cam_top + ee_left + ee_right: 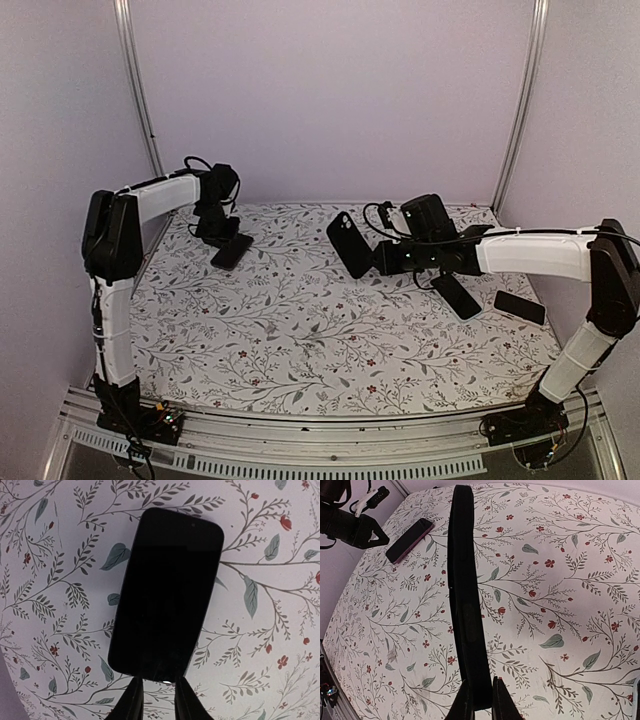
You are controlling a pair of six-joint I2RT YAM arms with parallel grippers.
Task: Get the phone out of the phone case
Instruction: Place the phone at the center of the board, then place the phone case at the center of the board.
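Observation:
The black phone (167, 587) lies flat and screen up on the flowered cloth at the back left (232, 250). My left gripper (158, 685) is just behind its near end, above the cloth. Its fingers (131, 700) stand slightly apart with cloth showing between them, holding nothing. My right gripper (481, 692) is shut on the bottom end of the empty black phone case (465, 590). It holds the case on edge above the middle of the table (348, 243). The phone also shows in the right wrist view (409, 541).
Two more dark phones lie on the cloth at the right, one (457, 295) under my right forearm and one (520, 307) near the right edge. Walls and metal posts close the back and sides.

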